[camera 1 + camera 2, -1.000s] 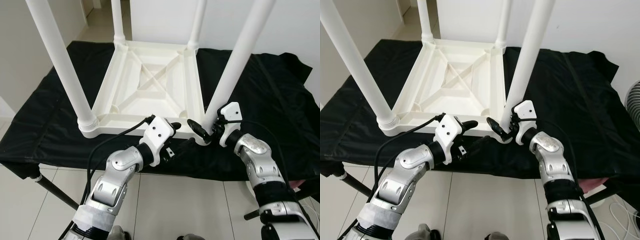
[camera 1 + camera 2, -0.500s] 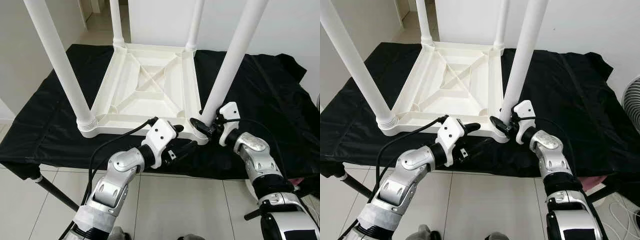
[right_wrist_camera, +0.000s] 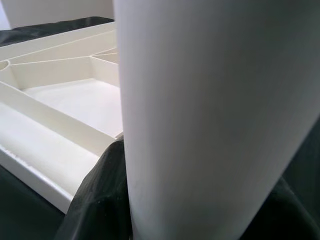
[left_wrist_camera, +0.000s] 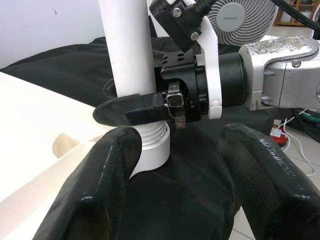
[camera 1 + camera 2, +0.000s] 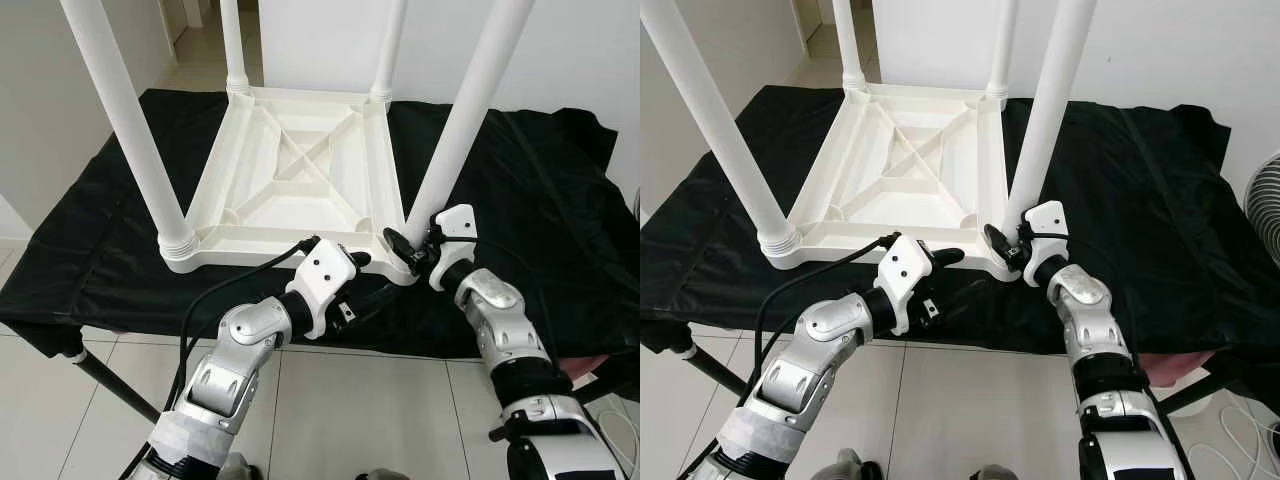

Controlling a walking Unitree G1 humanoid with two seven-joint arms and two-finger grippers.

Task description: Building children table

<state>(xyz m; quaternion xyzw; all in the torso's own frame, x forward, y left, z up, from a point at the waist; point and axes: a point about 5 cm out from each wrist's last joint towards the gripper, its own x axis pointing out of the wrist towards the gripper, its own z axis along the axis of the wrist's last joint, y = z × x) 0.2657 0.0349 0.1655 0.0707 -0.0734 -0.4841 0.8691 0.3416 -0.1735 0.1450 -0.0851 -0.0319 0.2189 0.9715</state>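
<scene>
Children's table top (image 5: 300, 175) lies upside down on the bench (image 5: 540, 190), which is draped in black cloth, so the leg sockets face up and each leg can be driven in from above. All four white legs stand upright in their corner sockets.

Right pincer (image 5: 412, 253): clamped around the near right leg (image 5: 455, 130) low down, just above its threaded collar. In the right wrist view the leg sits between the black fingers (image 3: 97, 200), touching both. Judgement: the low grip sits close to the joint, the place to twist or steady the leg while it seats.

Left pincer (image 4: 175, 180): fingers apart, empty, held just in front of the same corner, at the near edge of the table top. The collar (image 4: 150, 145) is straight ahead of it, beyond its fingertips, not yet touched. Judgement: it waits to brace the corner or take over the leg.

Task looks near its end; this last joint may not be fully tight. Risk: the pincer slipping on smooth plastic.
</scene>
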